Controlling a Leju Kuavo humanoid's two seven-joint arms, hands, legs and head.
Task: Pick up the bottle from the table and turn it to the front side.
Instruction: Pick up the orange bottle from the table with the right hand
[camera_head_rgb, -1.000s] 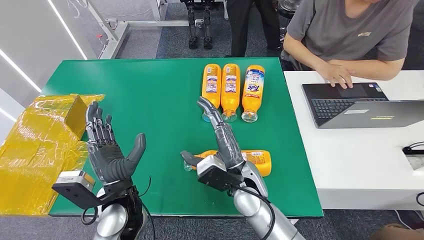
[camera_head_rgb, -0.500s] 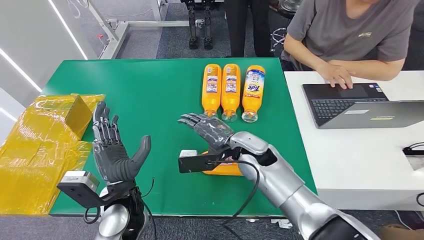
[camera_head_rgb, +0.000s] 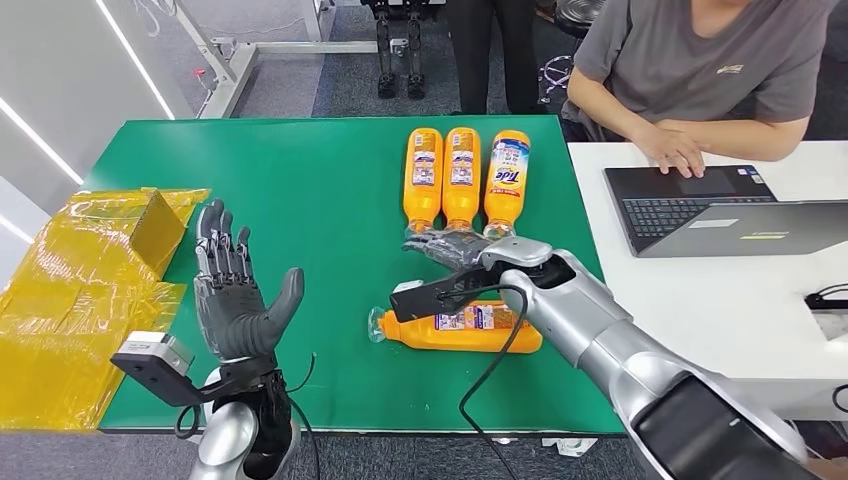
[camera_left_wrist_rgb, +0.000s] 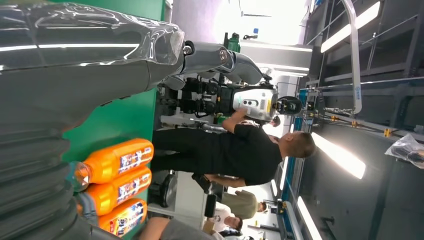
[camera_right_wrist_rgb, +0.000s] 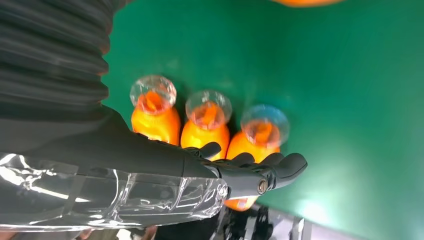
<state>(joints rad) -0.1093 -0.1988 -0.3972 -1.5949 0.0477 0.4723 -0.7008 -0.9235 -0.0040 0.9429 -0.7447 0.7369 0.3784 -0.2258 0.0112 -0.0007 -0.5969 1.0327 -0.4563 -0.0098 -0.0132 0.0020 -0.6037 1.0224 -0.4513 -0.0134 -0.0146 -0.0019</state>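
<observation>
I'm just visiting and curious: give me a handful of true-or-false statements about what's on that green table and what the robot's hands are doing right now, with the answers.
1. Three orange bottles lie side by side at the far edge of the green table. True.
2. The right hand is holding a bottle. False: it hovers open near the three bottles' caps, holding nothing.
3. A single bottle lies on its side, nearer the robot. True.
4. The left hand grips a bottle. False: it is raised, open and empty.
5. A person sits at a laptop on the green table. False: the laptop is on a white table.
</observation>
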